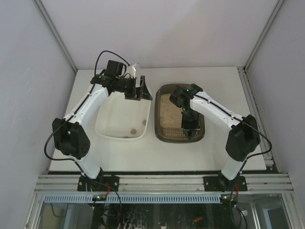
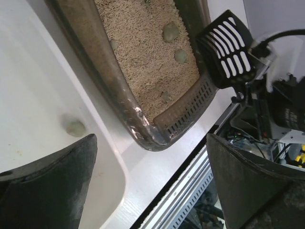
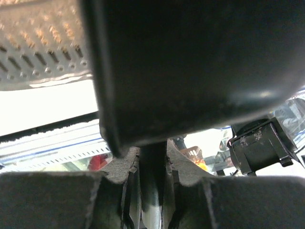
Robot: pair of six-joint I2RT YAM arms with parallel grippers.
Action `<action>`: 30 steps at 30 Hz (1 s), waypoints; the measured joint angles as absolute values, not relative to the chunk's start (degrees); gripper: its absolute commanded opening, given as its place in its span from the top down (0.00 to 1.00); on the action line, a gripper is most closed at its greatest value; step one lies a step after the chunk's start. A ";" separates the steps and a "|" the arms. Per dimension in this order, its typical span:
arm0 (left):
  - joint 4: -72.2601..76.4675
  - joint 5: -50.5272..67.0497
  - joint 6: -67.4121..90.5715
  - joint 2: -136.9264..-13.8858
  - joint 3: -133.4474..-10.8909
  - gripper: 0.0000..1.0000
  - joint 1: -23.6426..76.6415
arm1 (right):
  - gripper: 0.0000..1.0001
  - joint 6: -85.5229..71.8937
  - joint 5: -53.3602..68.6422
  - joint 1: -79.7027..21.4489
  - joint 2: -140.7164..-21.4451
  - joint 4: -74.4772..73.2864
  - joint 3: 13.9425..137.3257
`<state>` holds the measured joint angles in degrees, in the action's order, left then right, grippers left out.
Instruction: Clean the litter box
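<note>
The dark brown-grey litter box (image 1: pixel 160 98) with beige litter sits right of centre; it also shows in the left wrist view (image 2: pixel 143 57), with several grey-green clumps (image 2: pixel 170 32) on the litter. My right gripper (image 1: pixel 189 125) hangs over the box's near end, shut on the handle of a black slotted scoop (image 2: pixel 228 50). In the right wrist view the scoop (image 3: pixel 190 62) fills the top and its handle sits between the closed fingers of the right gripper (image 3: pixel 152 176). My left gripper (image 1: pixel 137 90) is open and empty above the white tray's far right corner; it also shows in the left wrist view (image 2: pixel 152 186).
A white plastic tray (image 1: pixel 107 119) lies left of the litter box, with two small clumps (image 1: pixel 133 130) near its front; one clump (image 2: pixel 75 128) shows in the left wrist view. The table's front edge and a metal rail (image 1: pixel 162 181) run close to both trays.
</note>
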<state>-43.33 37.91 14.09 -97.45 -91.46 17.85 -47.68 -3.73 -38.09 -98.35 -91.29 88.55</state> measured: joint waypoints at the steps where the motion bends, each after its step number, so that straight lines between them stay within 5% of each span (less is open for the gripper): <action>1: -43.29 37.95 14.15 -97.45 -91.44 0.00 18.26 | 1.00 -47.97 -4.10 -37.39 -99.04 -91.35 88.55; 30: -44.27 33.71 14.87 -88.82 -86.24 0.00 18.50 | 1.00 -45.87 -7.40 -30.30 -117.30 -91.02 97.80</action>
